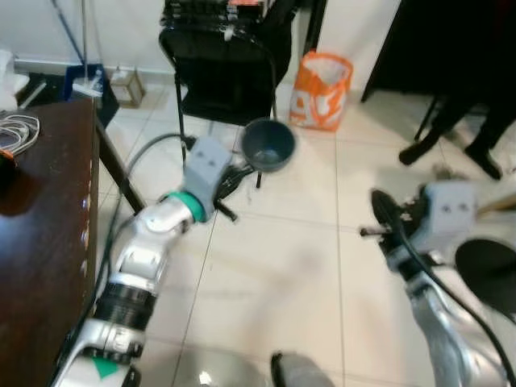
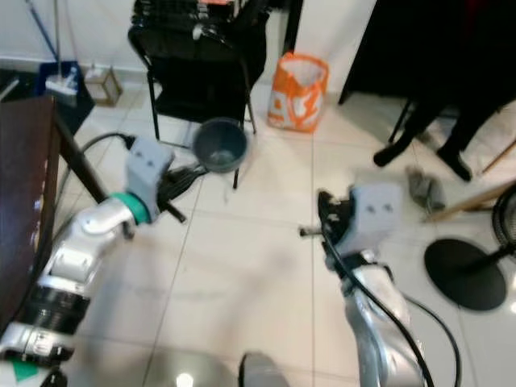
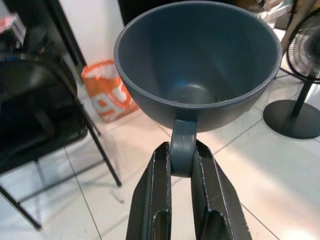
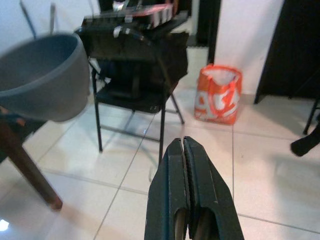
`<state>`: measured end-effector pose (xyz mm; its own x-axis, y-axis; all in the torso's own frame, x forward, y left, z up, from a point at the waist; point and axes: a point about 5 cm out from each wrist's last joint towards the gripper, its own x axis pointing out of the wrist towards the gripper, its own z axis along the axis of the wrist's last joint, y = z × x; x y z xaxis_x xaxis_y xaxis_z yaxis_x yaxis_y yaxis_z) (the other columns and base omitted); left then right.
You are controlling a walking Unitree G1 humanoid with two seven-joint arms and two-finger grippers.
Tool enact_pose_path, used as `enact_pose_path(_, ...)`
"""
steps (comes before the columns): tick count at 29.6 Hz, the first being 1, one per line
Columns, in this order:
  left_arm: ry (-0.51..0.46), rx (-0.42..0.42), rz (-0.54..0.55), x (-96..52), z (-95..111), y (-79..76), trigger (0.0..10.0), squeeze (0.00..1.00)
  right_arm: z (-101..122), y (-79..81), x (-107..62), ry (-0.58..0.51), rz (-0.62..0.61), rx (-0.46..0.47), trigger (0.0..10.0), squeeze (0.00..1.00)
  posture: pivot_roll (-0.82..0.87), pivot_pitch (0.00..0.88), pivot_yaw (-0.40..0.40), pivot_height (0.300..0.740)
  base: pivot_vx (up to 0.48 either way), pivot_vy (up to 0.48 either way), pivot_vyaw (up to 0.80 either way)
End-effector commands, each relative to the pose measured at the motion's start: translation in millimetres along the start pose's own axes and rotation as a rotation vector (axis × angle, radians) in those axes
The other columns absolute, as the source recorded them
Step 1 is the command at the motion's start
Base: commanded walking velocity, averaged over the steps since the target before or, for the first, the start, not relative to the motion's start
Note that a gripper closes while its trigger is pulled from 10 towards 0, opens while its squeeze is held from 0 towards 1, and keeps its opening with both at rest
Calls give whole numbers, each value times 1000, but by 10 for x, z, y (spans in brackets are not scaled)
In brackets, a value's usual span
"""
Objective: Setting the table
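The dark wooden table stands at the robot's left, its near surface bare apart from some white cable and small items at the far end. Ahead is a black folding chair with an orange bag on the tiled floor beside it.

The left gripper is held out over the floor, pinching the handle of a grey-blue cup between its two fingers; the cup sits upright, mouth up, apparently empty, well apart from the table. The right gripper is raised in front with its fingers pressed together and holds nothing.

To do the carry well, the robot should probably turn left toward the table, keep the cup level since the handle pinch is narrow, and lower it onto a bare patch before releasing.
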<state>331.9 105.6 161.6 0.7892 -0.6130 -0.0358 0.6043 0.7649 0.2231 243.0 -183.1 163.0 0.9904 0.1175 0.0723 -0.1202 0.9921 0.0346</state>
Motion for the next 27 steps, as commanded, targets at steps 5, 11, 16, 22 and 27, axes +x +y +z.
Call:
enact_pose_path(5,17,-3,7,-19,-50,8,10000,0,-58,13,-28,26,7,9,10000,0,-73,2,75,740,0,0,-800)
enact_pose_path(11,17,-4,6,-20,-51,7,10000,0,-58,16,-28,27,8,9,10000,0,-73,3,76,740,0,0,-800)
enact_pose_path(16,16,-4,4,-17,-49,5,10000,0,-58,18,-26,27,8,10,10000,0,-74,4,77,740,0,0,-800)
enact_pose_path(22,16,-5,3,-15,-51,2,10000,0,-61,17,-29,29,6,10,10000,0,-74,7,77,740,0,0,-800)
enact_pose_path(27,17,-5,3,-12,-52,1,10000,0,-63,15,-30,29,6,11,10000,0,-73,7,77,740,0,0,-800)
